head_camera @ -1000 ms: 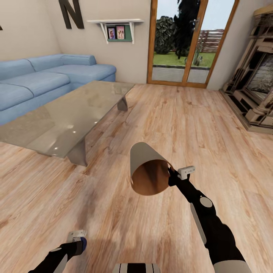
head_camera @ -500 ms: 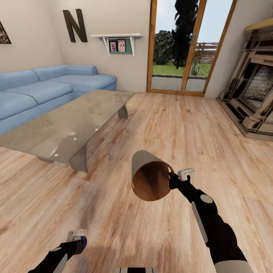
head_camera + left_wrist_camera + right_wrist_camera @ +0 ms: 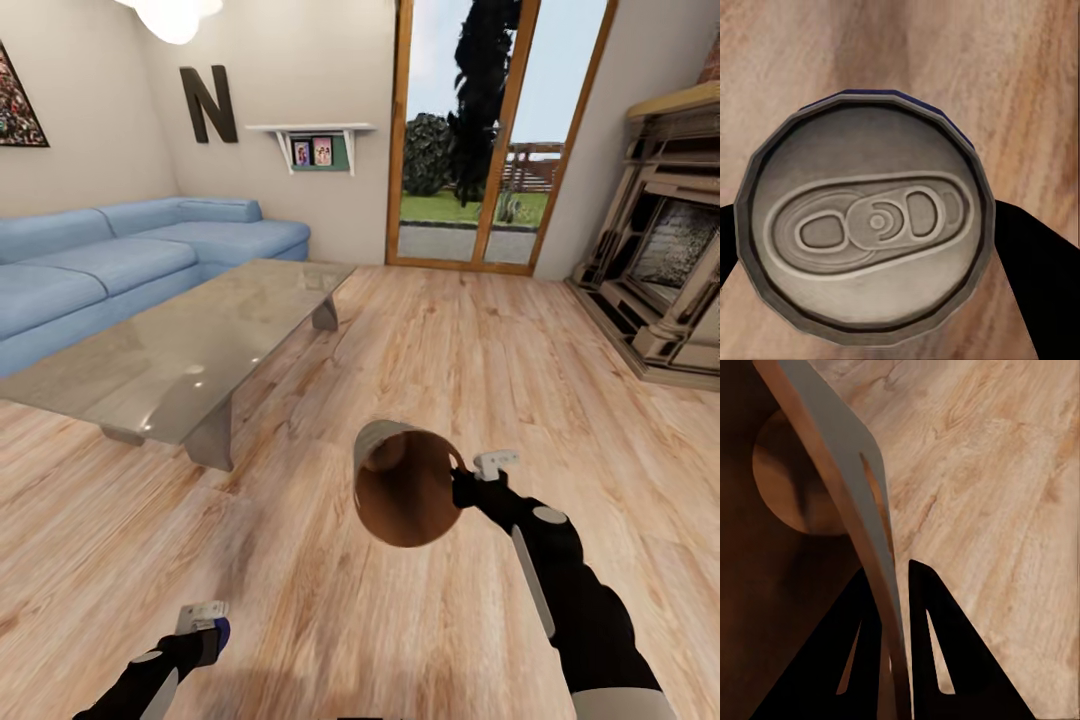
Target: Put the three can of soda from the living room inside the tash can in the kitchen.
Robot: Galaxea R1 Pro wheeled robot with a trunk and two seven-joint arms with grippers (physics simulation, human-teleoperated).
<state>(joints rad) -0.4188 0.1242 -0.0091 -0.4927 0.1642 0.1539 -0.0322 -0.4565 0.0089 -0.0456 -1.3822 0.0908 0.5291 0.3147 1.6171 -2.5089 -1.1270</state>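
My right gripper [image 3: 462,487] is shut on the rim of the trash can [image 3: 405,495] and holds it in the air above the wood floor. The bin is tipped, with its brown inside facing the head camera. In the right wrist view the pale grey rim [image 3: 840,450] runs between the two black fingers [image 3: 937,637], and my right gripper [image 3: 896,592] pinches it. My left gripper [image 3: 203,622], low at the left, is shut on the dark blue soda can [image 3: 217,634]. Its grey metal top [image 3: 866,225] faces the left wrist camera. The two orange cans are out of view.
This is the living room. A glass low table [image 3: 200,340] stands ahead on the left, with the blue corner sofa [image 3: 120,250] behind it. The brick fireplace [image 3: 670,270] is at the right. Glass doors [image 3: 480,130] are straight ahead across open wood floor [image 3: 450,340].
The head camera has tilted up, showing more of the wall and doors. The bin has tipped so its mouth faces the camera more, with less grey outside showing. The left gripper still holds the blue can.
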